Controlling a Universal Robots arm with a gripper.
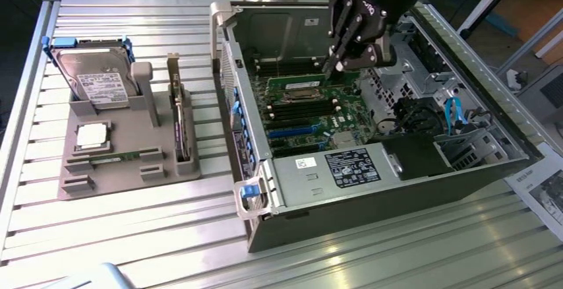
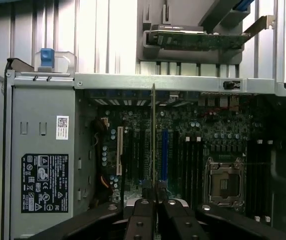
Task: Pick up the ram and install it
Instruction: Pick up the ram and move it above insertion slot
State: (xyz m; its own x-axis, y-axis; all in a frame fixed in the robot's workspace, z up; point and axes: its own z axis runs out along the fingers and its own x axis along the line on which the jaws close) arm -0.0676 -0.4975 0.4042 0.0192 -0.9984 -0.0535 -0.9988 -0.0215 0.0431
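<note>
**Ram gripped, hanging over the board, not yet seated**

Pincer (image 2: 155, 202) is closed narrow on the ram (image 2: 154, 140). The wrist view shows the stick edge-on, a thin straight line running out from between the fingers toward the motherboard (image 2: 182, 130). The pick-up is therefore done. The install, as I judge it, is not, since the stick sits in no slot and looks clear of the board. Its line falls near the blue slot (image 2: 164, 155). The long dark slots (image 2: 190, 165) next to the socket (image 2: 224, 184) lie off to one side, so lining up seems unfinished.

The wrist view gives that lateral relation of stick to slots. The exterior view gives height and surroundings: the arm's head reaches into the open case (image 1: 291, 223) and hangs above the board's far part. The grey holder (image 1: 132, 130) stands well apart on the exterior view's left, carrying a drive (image 1: 97, 81) and an upright card (image 1: 180, 130).
</note>
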